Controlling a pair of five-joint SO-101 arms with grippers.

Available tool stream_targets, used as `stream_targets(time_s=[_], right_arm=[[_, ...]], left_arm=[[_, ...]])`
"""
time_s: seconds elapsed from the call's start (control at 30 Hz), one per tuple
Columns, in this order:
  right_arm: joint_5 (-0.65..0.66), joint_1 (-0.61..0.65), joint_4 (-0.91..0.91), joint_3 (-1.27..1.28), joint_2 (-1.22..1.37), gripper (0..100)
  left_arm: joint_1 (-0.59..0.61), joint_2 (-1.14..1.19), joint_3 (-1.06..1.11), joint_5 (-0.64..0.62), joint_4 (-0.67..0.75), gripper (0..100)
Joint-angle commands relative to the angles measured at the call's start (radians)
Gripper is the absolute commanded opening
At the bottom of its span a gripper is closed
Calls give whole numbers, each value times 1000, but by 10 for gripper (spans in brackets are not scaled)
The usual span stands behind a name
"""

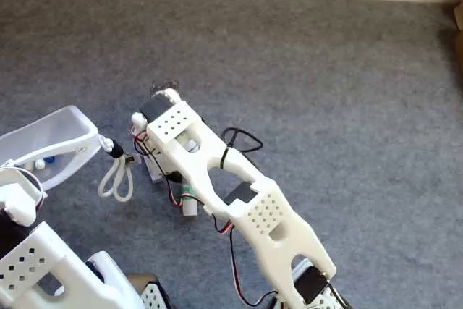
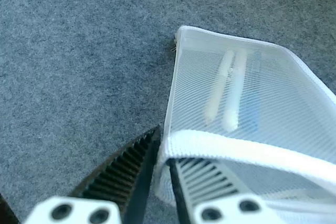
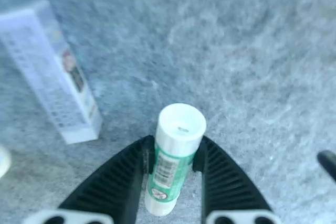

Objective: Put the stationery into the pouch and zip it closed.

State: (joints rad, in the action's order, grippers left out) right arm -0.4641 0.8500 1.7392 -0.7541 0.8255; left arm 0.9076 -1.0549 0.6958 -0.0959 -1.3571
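Pouch (image 1: 52,141): mesh, at nine o'clock on the table (image 1: 347,70), mouth open and zip undone. I have the left gripper (image 2: 163,136) clamped on its rim.

Pens (image 2: 227,88): two white ones, already inside the pouch.

Glue stick (image 3: 176,156): about seven o'clock from table centre, its barrel between the closing jaws of my right gripper (image 3: 174,145).

Box (image 3: 52,72): on the table at ten o'clock from the glue stick, untouched.

Outstanding, as I judge it: glue stick in, box in, zip shut. Roughly halfway.
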Motion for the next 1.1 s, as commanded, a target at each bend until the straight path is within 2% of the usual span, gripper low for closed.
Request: stream_targets(time_s=[0.0, 0.1, 0.4, 0.57, 0.73, 1.07], right_arm=[[115, -21, 22, -77, -24, 2], [178, -24, 24, -76, -25, 5], [183, -19, 25, -73, -94, 3], [189, -24, 24, 42, -262, 3], [276, -18, 21, 168, -432, 3], [282, -21, 21, 282, -661, 3]], left_arm=[[8, -4, -12, -11, 32, 7], [8, -4, -12, -11, 32, 7], [-50, -4, -10, -11, 32, 7], [-134, -4, -10, -6, 29, 7], [-269, 4, -16, 2, 25, 8], [-447, 5, -81, 35, 21, 7]])
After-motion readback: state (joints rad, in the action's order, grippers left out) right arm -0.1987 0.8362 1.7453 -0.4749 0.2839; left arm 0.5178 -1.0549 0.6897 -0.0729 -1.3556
